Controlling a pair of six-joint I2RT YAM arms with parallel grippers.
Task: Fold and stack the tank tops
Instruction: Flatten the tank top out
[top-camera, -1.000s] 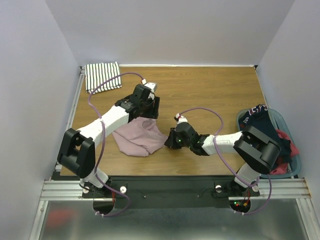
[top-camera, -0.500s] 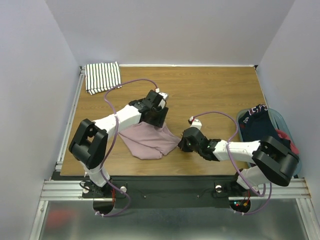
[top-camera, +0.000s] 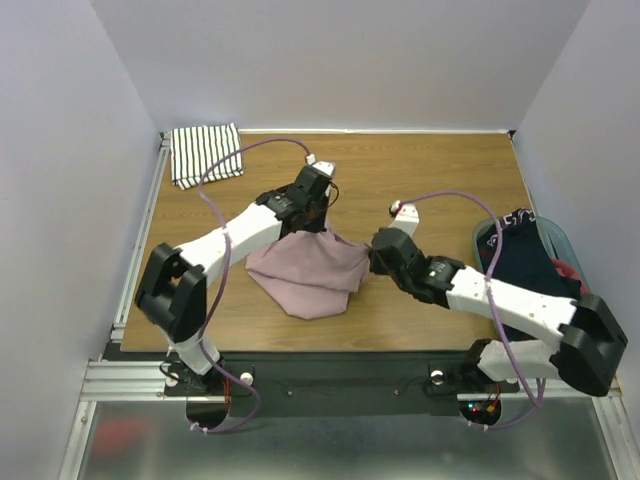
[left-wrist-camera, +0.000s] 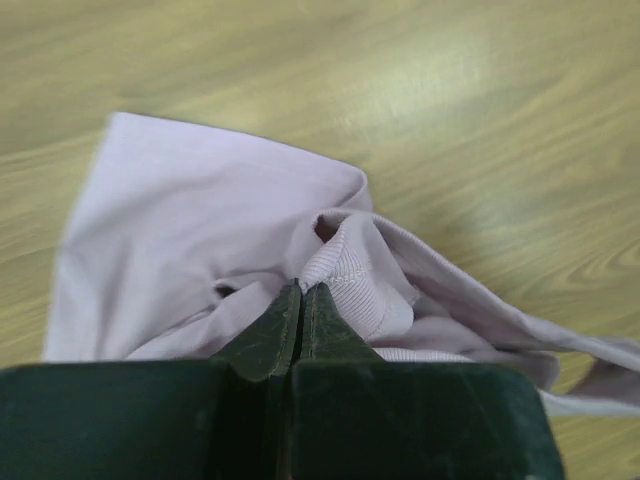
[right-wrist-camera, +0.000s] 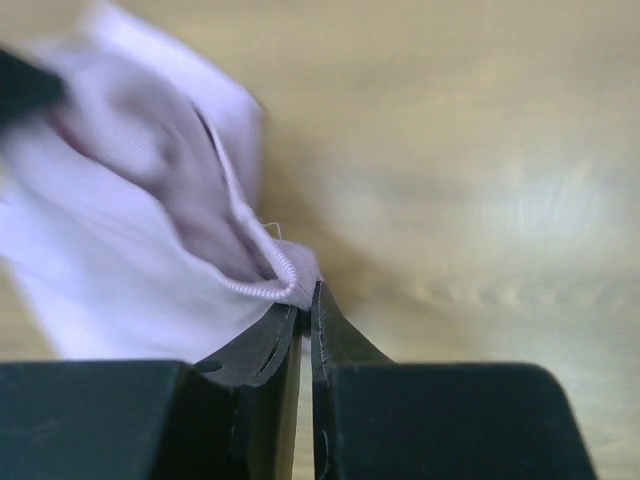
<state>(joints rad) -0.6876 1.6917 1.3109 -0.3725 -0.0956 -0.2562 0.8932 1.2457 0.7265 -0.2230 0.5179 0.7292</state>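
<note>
The left gripper (left-wrist-camera: 301, 291) and right gripper (right-wrist-camera: 306, 296) each clamp a ribbed edge of the bunched, dusty pink tank top (top-camera: 305, 276).

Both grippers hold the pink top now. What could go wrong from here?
The right gripper pinches only the very edge of the ribbed hem of the pink top, so the cloth may slip out when it is pulled. The left gripper holds a bunched fold, so the top may spread out creased or uneven.
</note>
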